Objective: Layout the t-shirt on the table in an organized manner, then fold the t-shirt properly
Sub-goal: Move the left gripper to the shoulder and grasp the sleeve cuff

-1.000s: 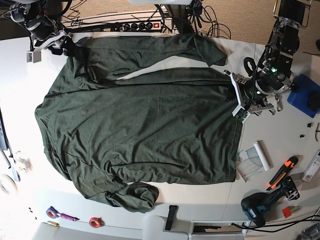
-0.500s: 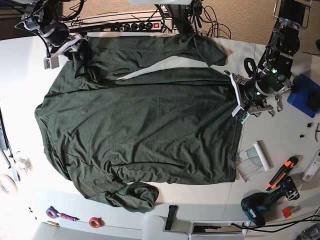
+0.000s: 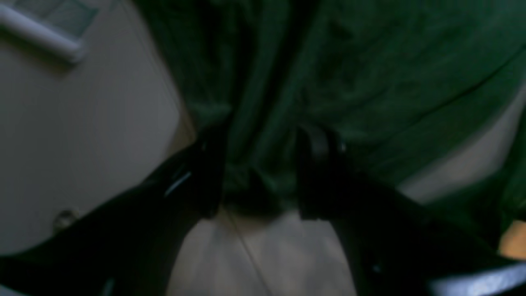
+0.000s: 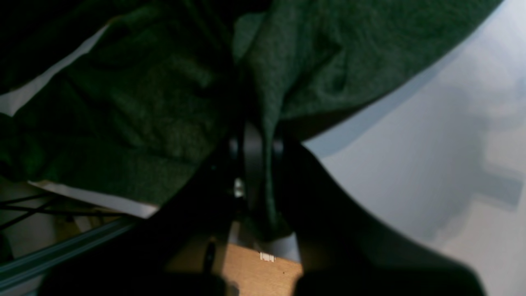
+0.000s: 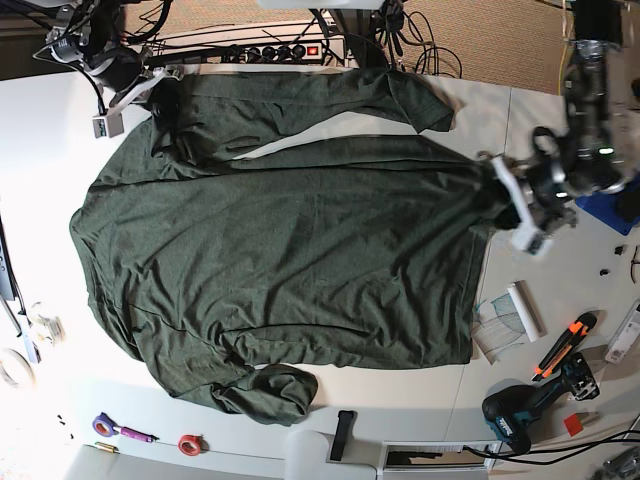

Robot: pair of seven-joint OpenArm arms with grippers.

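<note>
No text, brand, number or sign can be read in any view. The t-shirt is plain dark green cloth. The teal drill at the near right and the power strip along the far edge of the table are too small for any marking to be made out. In the right wrist view a small white tag sits on the brown surface near the bottom, but whether it carries print cannot be told. The left wrist view is too blurred for any lettering.
</note>
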